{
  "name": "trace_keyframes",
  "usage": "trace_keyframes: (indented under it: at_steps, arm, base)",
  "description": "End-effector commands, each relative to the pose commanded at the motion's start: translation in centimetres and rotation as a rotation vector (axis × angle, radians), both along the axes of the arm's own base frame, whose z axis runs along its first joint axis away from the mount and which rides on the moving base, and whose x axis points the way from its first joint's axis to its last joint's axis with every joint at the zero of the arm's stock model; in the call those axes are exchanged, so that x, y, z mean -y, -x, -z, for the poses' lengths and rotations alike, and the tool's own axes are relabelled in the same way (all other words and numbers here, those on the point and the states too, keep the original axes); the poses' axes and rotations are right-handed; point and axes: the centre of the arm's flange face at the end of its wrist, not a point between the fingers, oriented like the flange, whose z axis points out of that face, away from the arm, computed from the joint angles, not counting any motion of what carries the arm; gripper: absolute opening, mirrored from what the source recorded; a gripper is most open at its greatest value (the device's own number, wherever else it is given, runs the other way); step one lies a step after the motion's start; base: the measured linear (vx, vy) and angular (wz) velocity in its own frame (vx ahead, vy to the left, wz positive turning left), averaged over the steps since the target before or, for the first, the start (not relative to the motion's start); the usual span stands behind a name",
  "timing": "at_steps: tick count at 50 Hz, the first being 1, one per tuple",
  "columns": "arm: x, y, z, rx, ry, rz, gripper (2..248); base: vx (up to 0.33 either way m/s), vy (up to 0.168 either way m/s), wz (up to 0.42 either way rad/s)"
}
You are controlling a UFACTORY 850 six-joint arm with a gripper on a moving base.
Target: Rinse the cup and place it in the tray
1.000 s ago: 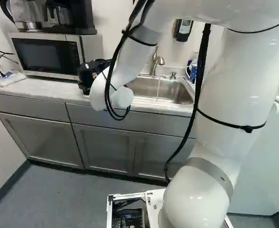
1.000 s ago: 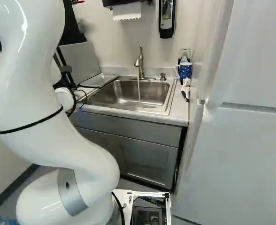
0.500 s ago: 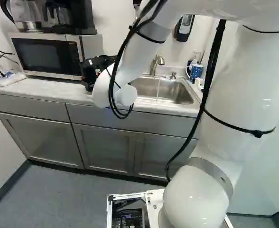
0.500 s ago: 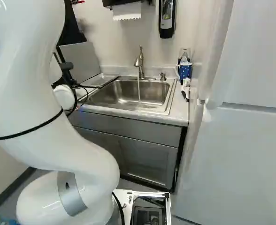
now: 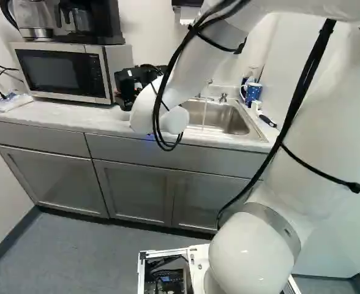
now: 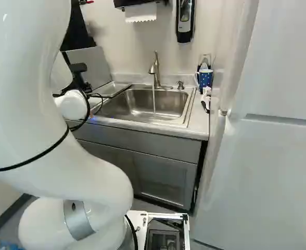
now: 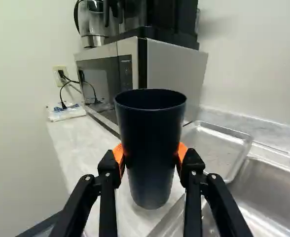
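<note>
My gripper (image 5: 130, 86) is closed on the cup (image 7: 151, 148), a dark one, with an orange pad (image 7: 119, 154) pressing it from each side; the cup is upright, mouth up, its base below the fingers. I can't tell what's inside it. Under and ahead of it I have the pale counter (image 7: 76, 143), and I can't make out whether the base touches that. Just beyond the cup, toward the sink side, lies the shallow metal tray (image 7: 216, 150), with nearly all its floor showing to me. Next to the tray, on that same side of the gripper, is the sink (image 7: 271, 190), where the faucet (image 6: 154, 70) is running a thin stream of water (image 6: 154, 100). Straight ahead past the cup stands the microwave (image 7: 173, 66), a coffee maker (image 7: 157, 17) and a glass jug (image 7: 93, 22) on top, and near its front a plastic packet (image 7: 66, 112) on the counter. Well apart from my gripper, across the sink, I see a blue dotted mug (image 6: 206, 78) with a brush (image 6: 206, 99) near it, and farthest out the white fridge (image 6: 267, 166).
</note>
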Motion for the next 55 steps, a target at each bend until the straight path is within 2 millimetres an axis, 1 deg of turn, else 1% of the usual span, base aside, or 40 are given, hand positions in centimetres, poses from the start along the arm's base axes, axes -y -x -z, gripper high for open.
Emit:
trace_keyframes:
  at_steps: [55]
  arm:
    - [8.0, -1.4, 0.1, 0.001, 0.0, 0.184, 122]
  base:
    - [0.0, 0.0, 0.0]
